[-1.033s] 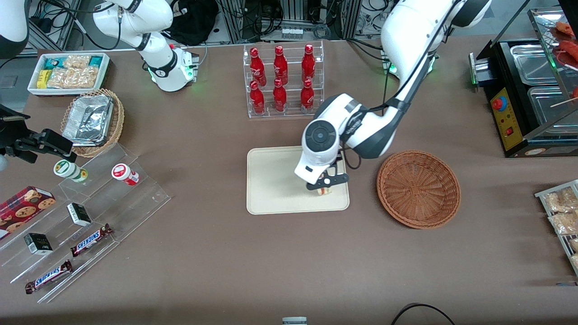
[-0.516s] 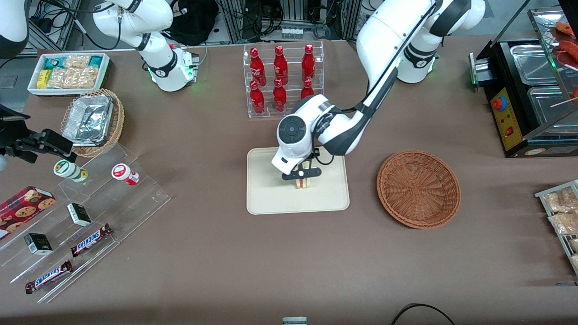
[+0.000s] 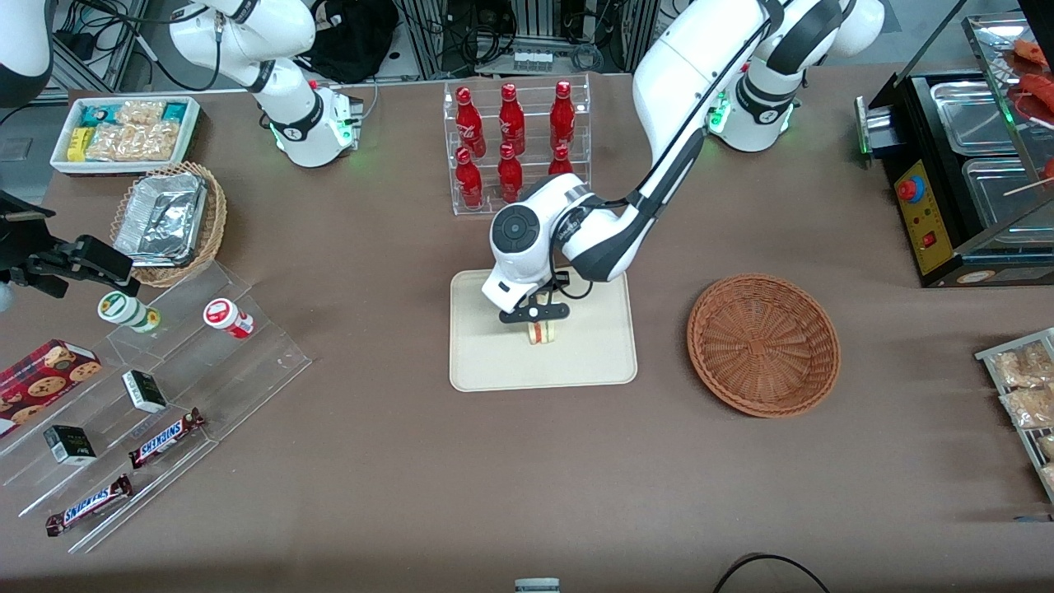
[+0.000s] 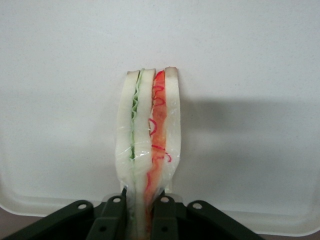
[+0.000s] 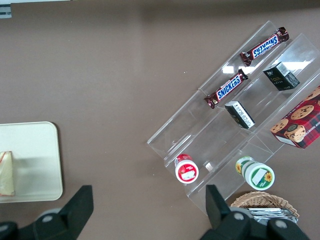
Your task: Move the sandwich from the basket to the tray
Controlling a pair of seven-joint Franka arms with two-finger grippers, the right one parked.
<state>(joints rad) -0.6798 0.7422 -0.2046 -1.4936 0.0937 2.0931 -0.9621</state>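
One sandwich [image 3: 542, 332] stands on edge over the middle of the tray [image 3: 486, 362], gripped from above by the pincer [image 3: 539, 323], in the front view. The basket [image 3: 763, 343] sits on the table [image 3: 527, 469] beside the tray, toward the working arm's end, with nothing in it. A clear rack of red bottles [image 3: 512, 144] stands farther from the camera than the tray.

Seen from the left wrist, the pincer [image 4: 142, 212] is clenched on the sandwich [image 4: 147, 140], its two dark fingers [image 4: 113, 215] pressing the bread slices together at one end (green filling runs along one seam, red-orange along the other). The cream tray [image 4: 250, 65] fills the background; whether the wedge touches it cannot be told.

From the right wrist, the tray [image 5: 40, 165] shows two rounded corners, with the sandwich [image 5: 6, 172] on or just above it. Snickers bars [image 5: 245, 67] lie on a clear stepped stand [image 5: 200, 145] well apart from the tray.
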